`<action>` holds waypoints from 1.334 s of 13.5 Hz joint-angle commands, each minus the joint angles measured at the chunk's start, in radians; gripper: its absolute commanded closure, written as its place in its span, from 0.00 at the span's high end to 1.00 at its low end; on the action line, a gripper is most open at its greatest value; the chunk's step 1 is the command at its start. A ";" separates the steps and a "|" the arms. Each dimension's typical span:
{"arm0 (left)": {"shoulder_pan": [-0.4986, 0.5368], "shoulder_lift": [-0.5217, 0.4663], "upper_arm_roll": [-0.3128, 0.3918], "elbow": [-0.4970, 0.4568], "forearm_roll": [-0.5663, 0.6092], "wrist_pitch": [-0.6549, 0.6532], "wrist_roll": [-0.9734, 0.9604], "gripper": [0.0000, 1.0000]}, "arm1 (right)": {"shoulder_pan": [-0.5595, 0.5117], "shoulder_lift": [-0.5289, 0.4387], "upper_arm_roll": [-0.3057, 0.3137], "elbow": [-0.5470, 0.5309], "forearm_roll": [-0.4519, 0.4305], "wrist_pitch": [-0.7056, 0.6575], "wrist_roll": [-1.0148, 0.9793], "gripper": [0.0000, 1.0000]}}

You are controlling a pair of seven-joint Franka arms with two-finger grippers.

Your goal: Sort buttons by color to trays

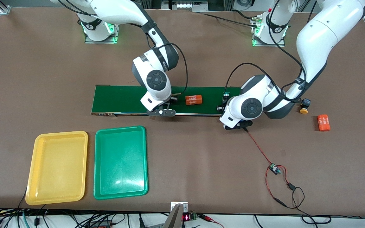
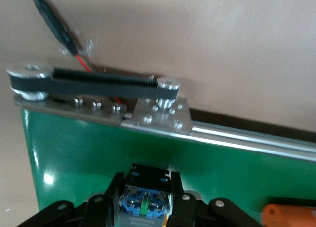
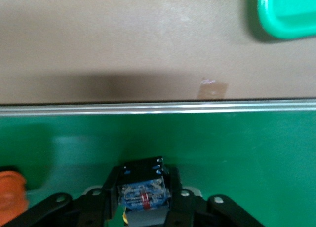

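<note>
A black-bodied push-button switch [image 3: 143,195] is clamped in the right gripper [image 3: 143,200] over the dark-green conveyor belt [image 1: 122,99]. The 2 shallow plastic trays [image 1: 120,163] lie at 7 o'clock from it. Another switch [image 2: 145,202] is gripped by the left gripper [image 2: 145,207].

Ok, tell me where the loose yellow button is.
The yellow button lies on the table off the conveyor, toward the left arm's end, beside an orange cylinder that sits nearer the front camera.
</note>
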 commanded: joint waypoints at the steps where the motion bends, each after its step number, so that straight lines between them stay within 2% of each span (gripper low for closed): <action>1: 0.015 -0.028 -0.029 -0.041 -0.006 0.010 -0.011 0.63 | -0.023 -0.052 0.004 0.019 0.040 -0.017 -0.008 0.00; 2: 0.017 -0.028 -0.030 -0.038 -0.006 0.009 -0.011 0.81 | -0.024 -0.057 0.001 0.045 0.037 -0.037 -0.003 0.00; 3: 0.018 -0.030 -0.032 -0.032 -0.006 0.005 -0.010 0.99 | -0.021 -0.057 -0.029 0.072 0.025 -0.050 -0.003 0.00; 5: 0.030 -0.031 -0.065 0.002 -0.007 -0.007 -0.011 1.00 | -0.029 -0.054 -0.088 0.100 -0.005 -0.045 -0.011 0.00; 7: 0.040 -0.033 -0.092 0.088 -0.007 -0.106 -0.021 1.00 | -0.061 0.000 -0.134 0.160 -0.011 -0.021 -0.024 0.00; 10: 0.064 -0.037 -0.093 0.188 0.039 -0.266 0.002 1.00 | -0.156 0.048 -0.139 0.233 -0.011 -0.017 -0.124 0.00; 13: 0.144 -0.037 -0.095 0.221 0.120 -0.277 0.141 1.00 | -0.204 0.112 -0.139 0.292 -0.012 0.002 -0.176 0.00; 15: 0.191 -0.069 -0.095 0.250 0.125 -0.304 0.250 1.00 | -0.219 0.158 -0.146 0.309 -0.024 0.004 -0.185 0.00; 18: 0.265 -0.100 -0.084 0.261 0.119 -0.298 0.416 1.00 | -0.265 0.192 -0.148 0.335 -0.035 0.009 -0.306 0.00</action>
